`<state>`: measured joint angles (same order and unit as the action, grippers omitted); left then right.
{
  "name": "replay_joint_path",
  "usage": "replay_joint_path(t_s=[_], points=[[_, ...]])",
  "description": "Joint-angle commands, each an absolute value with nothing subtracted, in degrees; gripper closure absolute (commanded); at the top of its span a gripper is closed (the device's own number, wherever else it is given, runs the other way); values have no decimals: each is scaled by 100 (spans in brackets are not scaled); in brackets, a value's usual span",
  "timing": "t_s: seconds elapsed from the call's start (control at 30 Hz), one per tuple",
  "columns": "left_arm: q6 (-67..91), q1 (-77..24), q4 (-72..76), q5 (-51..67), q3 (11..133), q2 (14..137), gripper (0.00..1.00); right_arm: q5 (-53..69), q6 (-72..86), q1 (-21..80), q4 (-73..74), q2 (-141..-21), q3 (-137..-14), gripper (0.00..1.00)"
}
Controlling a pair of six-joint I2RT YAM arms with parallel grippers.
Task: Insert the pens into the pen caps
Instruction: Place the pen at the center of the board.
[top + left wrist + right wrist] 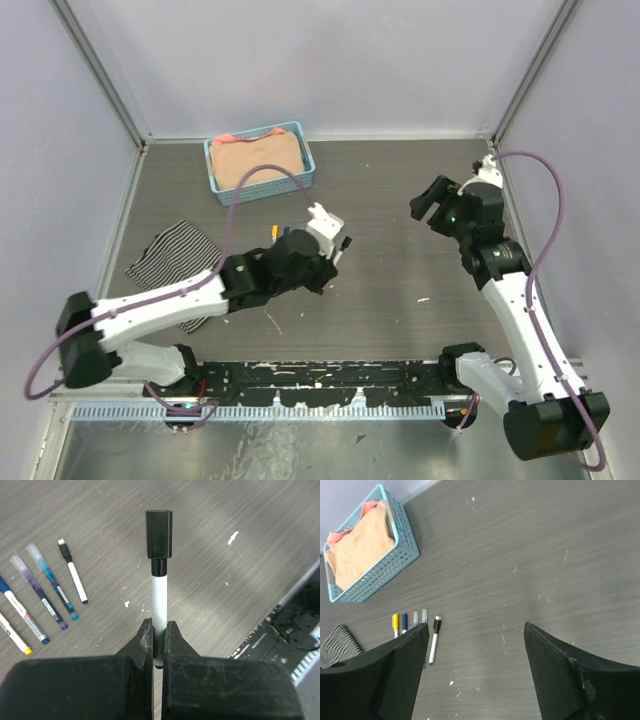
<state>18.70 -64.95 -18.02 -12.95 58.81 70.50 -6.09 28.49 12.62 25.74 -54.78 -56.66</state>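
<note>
My left gripper is shut on a white pen, held well above the table. A black pen cap sits on the pen's far end. Several other capped pens lie in a row to its left: a short black-capped one, light blue, purple, blue and yellow. The right wrist view shows the same row, with the black-capped pen beside it. My right gripper hangs open over bare table to the right, holding nothing.
A blue basket holding peach cloth stands at the back left. A striped cloth lies at the left. Grey walls with metal posts close in three sides. A black rail runs along the near edge.
</note>
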Motion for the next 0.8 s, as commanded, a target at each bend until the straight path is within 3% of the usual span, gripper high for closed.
replay_joint_path(t_s=[0.0, 0.33, 0.77], points=[[2309, -6360, -2417, -1563, 6564, 8191, 100, 1744, 3467, 461, 2289, -4943, -5177, 17], [2434, -6073, -2795, -1476, 7702, 10200, 100, 1255, 3242, 448, 3644, -3541, -5285, 16], [2352, -5750, -2957, -1606, 8454, 11468, 100, 1066, 3048, 447, 4242, -3238, -5388, 16]])
